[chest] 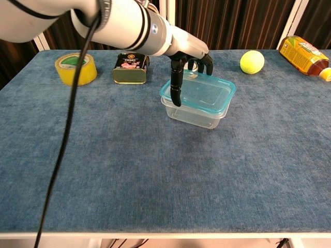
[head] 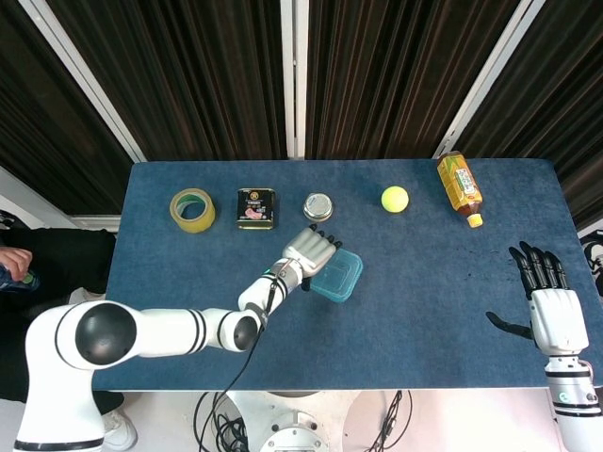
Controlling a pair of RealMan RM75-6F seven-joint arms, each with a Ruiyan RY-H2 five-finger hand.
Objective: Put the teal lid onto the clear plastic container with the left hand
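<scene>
The robot's left hand (chest: 190,64) grips the teal lid (chest: 199,93) by its near-left edge, thumb down the side and the other fingers curled over the back rim. The lid sits directly beneath the hand, on top of the clear plastic container (chest: 194,113), covering the opening almost squarely. Whether it has snapped onto the rim cannot be told from either view.

Judging from this position, the risk lies in the release. If the fingers drag on the lid as they open, the light container could slide across the blue table (chest: 155,181) or the lid could lift with them. A slightly skewed lid pressed down hard could also tip or flex the thin container walls.

Just behind the hand stands one small round tin (head: 317,206), largely hidden by the fingers in the chest view. Further to the hand's left lie one dark rectangular tin (chest: 129,68) and one roll of yellow tape (chest: 75,68). To its right rest one tennis ball (chest: 252,61) and one bottle of tea (chest: 304,55) on its side. There is one lid and one container.

Well apart, at the table's far right edge, the right hand (head: 549,303) hangs with fingers spread, grasping nothing.
</scene>
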